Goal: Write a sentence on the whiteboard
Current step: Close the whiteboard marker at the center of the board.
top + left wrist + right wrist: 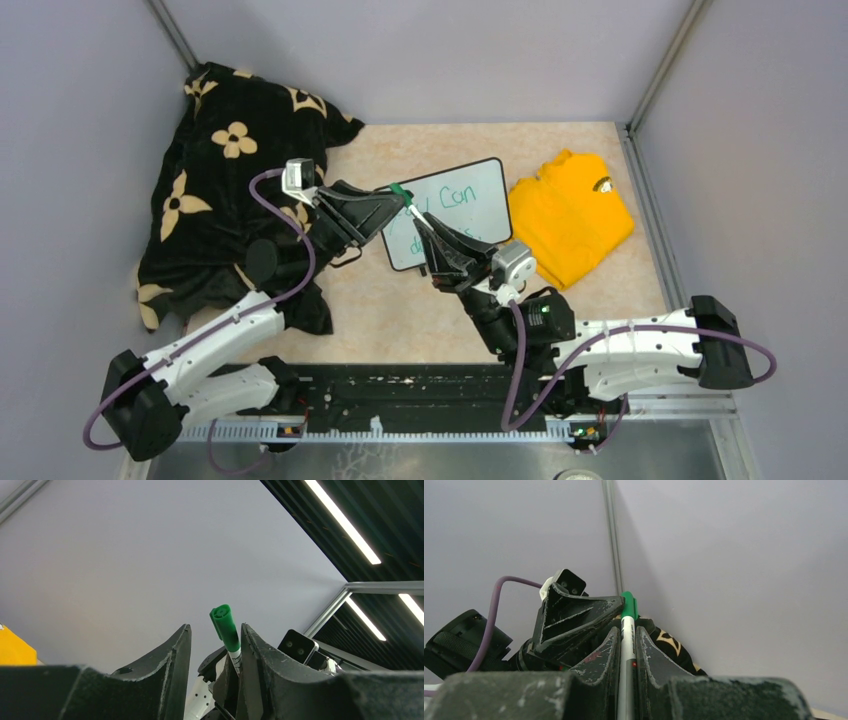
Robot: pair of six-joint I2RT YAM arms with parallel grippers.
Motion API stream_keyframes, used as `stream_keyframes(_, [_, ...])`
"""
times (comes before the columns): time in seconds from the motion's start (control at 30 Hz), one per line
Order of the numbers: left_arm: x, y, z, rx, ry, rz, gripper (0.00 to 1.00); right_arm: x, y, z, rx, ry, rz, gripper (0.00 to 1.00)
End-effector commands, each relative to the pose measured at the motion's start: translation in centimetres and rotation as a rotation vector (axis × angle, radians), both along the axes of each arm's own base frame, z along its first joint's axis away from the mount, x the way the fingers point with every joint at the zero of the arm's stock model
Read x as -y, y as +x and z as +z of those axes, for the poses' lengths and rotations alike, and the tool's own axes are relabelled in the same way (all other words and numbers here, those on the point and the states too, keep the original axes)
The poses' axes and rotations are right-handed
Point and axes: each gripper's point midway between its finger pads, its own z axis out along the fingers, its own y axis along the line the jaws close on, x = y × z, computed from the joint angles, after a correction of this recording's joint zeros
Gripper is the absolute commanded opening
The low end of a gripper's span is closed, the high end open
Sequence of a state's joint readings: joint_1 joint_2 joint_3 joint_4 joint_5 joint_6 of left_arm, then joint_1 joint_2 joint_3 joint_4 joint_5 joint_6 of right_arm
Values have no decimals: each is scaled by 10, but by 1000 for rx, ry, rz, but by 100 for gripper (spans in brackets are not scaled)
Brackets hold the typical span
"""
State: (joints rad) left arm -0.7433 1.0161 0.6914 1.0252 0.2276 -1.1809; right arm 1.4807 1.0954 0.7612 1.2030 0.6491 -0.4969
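On a tan table (400, 310) walled in grey, a flowered black blanket (220, 190) lies at ten o'clock. Our left gripper (395, 198) straddles the green cap (401, 189), jaws parted. Our right gripper (432, 232) clenches the marker (416, 213) above the whiteboard (470, 200) at mid-table, with a yellow shirt (570, 215) at its three o'clock.

**A grey box with a speckled bench**

Plain grey walls (420, 50) stand at the top, left and right of the top view. Thin metal posts (664, 62) run up the two back corners. The bench (400, 320) in the middle is pale tan with tiny specks. In the left wrist view, long white lights (343, 521) glow on a dark ceiling (395, 515) at the upper right.
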Motion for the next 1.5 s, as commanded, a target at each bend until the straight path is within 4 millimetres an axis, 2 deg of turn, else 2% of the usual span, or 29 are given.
stream_keyframes(0.0, [-2,-8,19,56,-29,-27,47,3,1,14,19,34,-6,0])
stream_keyframes(0.23, [-1,-8,16,48,-31,-35,31,4,2,13,19,33,-13,0])
stream_keyframes(0.5, [8,-12,10,47,-1,-94,0,5,2,13,17,39,-18,0])
stream_keyframes(0.8, [41,-25,-23,-13,65,-217,0,3,5,15,22,47,-37,0])
stream_keyframes(1.0, [57,-36,-36,-25,90,-266,0,4,9,17,19,55,-59,0])
stream_keyframes(1.27, [25,-15,-29,-55,35,-55,0,5,1,10,23,-12,4,0])
stream_keyframes(1.37, [20,-13,-25,-50,26,-34,0,3,0,8,15,-28,20,0])
stream_keyframes(1.47, [24,-17,-22,-49,29,-75,0,4,3,9,0,-20,2,0])
